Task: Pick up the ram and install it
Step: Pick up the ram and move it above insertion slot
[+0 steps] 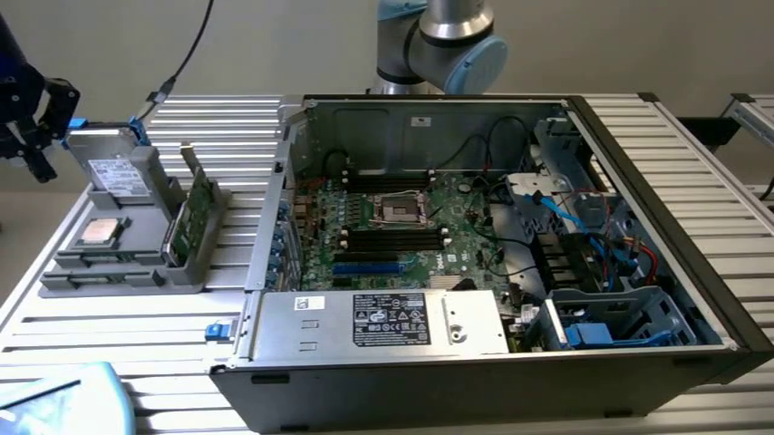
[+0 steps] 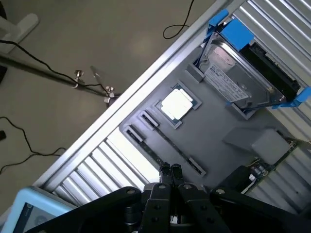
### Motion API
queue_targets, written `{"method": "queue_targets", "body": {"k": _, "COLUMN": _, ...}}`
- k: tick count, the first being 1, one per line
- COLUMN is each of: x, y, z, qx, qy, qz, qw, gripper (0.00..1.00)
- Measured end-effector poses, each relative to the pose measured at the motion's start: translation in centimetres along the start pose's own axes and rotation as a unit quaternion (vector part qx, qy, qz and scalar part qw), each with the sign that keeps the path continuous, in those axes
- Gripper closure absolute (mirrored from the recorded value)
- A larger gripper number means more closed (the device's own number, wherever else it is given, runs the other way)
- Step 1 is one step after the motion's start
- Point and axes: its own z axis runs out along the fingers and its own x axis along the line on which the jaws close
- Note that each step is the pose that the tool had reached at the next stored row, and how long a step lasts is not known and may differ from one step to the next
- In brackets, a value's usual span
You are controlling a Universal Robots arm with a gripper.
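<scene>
The ram [image 1: 190, 220] is the thin dark sticks in the narrow slots at the front of the grey tray [image 1: 72, 283], at the exterior view's left. In the wrist view the ram shows as long dark strips just beyond the fingers. My gripper [image 2: 170, 169] hangs above the tray's slotted part, its two black fingers pressed together with nothing between them. In the exterior view the dark gripper [image 1: 40, 163] sits at the far left edge, above and left of the tray, apart from the ram.
An open computer case [image 1: 303, 145] fills the table's middle, with the motherboard's black memory slots [image 1: 390, 239] beside the processor socket [image 1: 398, 209]. The tray also carries a hard drive [image 2: 238, 82] in blue brackets and a square processor chip [image 2: 177, 103]. Cables lie on the floor [image 2: 29, 145].
</scene>
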Motion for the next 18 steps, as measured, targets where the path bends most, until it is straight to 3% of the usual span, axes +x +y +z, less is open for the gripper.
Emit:
{"method": "queue_targets", "body": {"k": 4, "x": -0.02, "y": -0.02, "z": 0.26, "qx": 0.0027, "qy": 0.0034, "qz": -0.036, "qw": 0.9994, "gripper": 0.89}}
{"method": "queue_targets", "body": {"k": 9, "x": -0.04, "y": -0.05, "z": 0.54, "qx": 0.0057, "qy": 0.0076, "qz": -0.081, "qw": 0.9966, "gripper": 0.89}}
{"method": "queue_targets", "body": {"k": 14, "x": -0.05, "y": -0.08, "z": 0.78, "qx": 0.0081, "qy": 0.0114, "qz": -0.126, "qw": 0.9919, "gripper": 0.89}}
{"method": "queue_targets", "body": {"k": 18, "x": -0.07, "y": -0.09, "z": 0.94, "qx": 0.0099, "qy": 0.0142, "qz": -0.162, "qw": 0.9867, "gripper": 0.89}}
